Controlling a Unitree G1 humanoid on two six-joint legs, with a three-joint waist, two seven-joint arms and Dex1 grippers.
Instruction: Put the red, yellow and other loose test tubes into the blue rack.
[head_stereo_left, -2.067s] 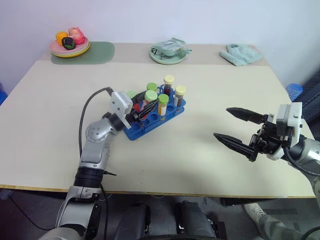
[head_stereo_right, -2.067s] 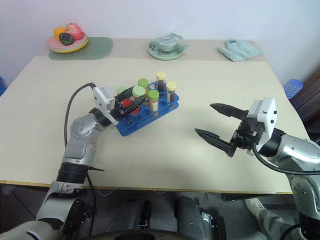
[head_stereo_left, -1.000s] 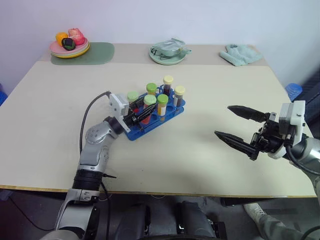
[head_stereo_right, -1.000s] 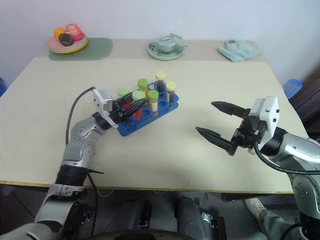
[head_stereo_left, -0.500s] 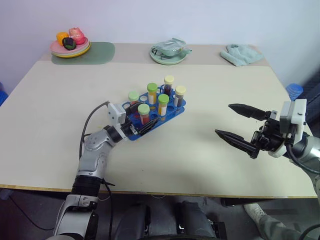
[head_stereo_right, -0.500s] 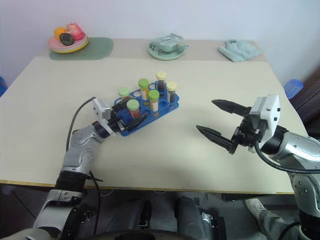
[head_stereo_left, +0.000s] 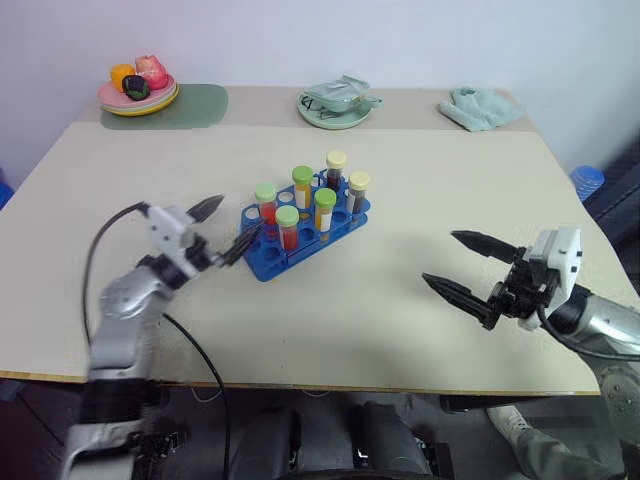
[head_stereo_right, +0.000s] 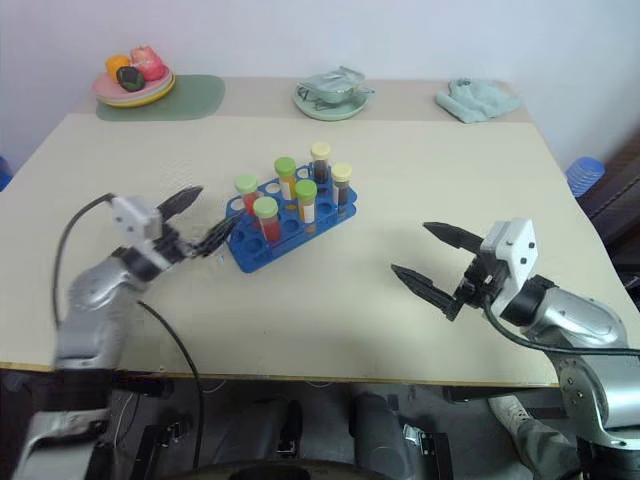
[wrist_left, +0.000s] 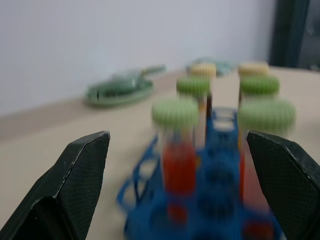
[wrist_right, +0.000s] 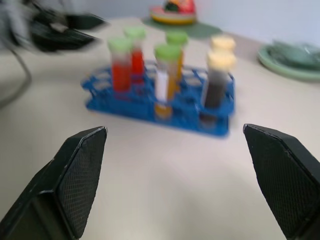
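Since a second ago the left claw (head_stereo_left: 222, 226) has let go of a tube and drawn back from the rack (head_stereo_left: 305, 237); head view shows it spread and empty, rack just ahead of its tips. Six tubes (head_stereo_left: 287, 226) stand upright in the holes. Right claw (head_stereo_right: 420, 262) hangs spread, well apart from them. Left wrist view: a red tube (wrist_left: 178, 150) stands between its fingers. Right wrist view: rack straight ahead. Tubes look light, stiff, slick; best pinched just under the cap

The rack (head_stereo_left: 303, 232) sits mid-tabletop (head_stereo_left: 400, 190) with six capped test tubes (head_stereo_left: 300, 205) standing in it. Along the far edge lie a plate of fruit (head_stereo_left: 140, 88) at left, a dish (head_stereo_left: 340, 103) centre, and a cloth (head_stereo_left: 482, 108) right.
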